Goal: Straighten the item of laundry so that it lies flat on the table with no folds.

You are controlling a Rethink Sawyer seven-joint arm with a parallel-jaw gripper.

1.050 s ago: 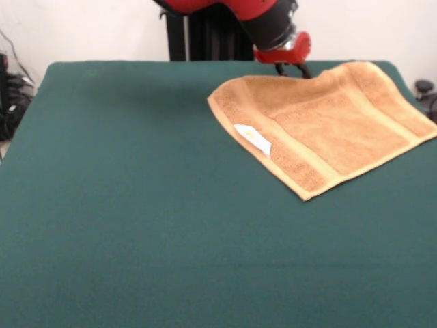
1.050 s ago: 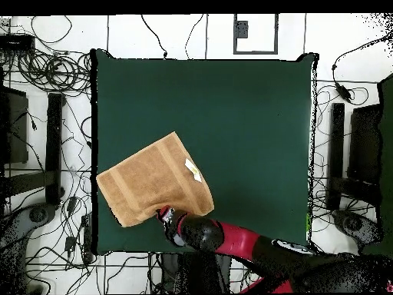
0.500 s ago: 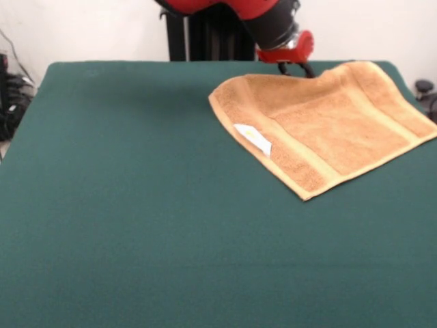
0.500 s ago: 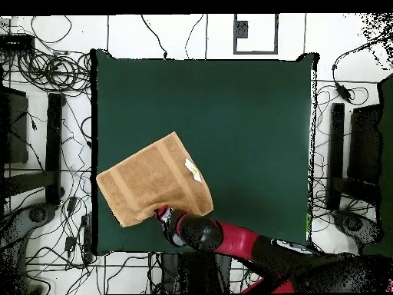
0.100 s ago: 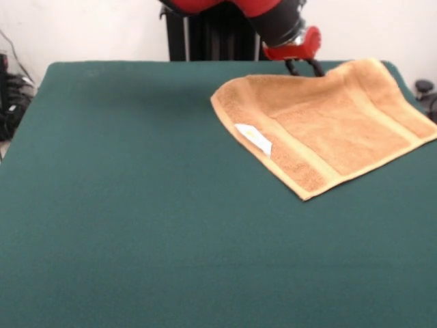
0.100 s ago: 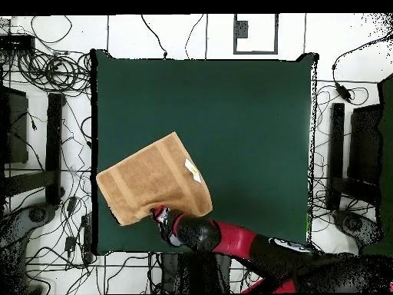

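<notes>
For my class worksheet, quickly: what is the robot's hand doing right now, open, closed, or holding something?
Hand: at the towel's far edge; open.

towel (image 5: 328, 126): tan-orange terry, with flat woven bands in a slightly paler shade running near its edges
label (image 5: 254, 139): white (a faint yellowish mark shows on it)
table (image 5: 136, 219): dark green felt-like cover, plain, no pattern
arm (image 6: 253, 250): red and black
gripper (image 5: 304, 65): red housing with black fingers
floor (image 6: 46, 100): white, crossed by black cables
wall (image 5: 82, 27): plain white
</notes>
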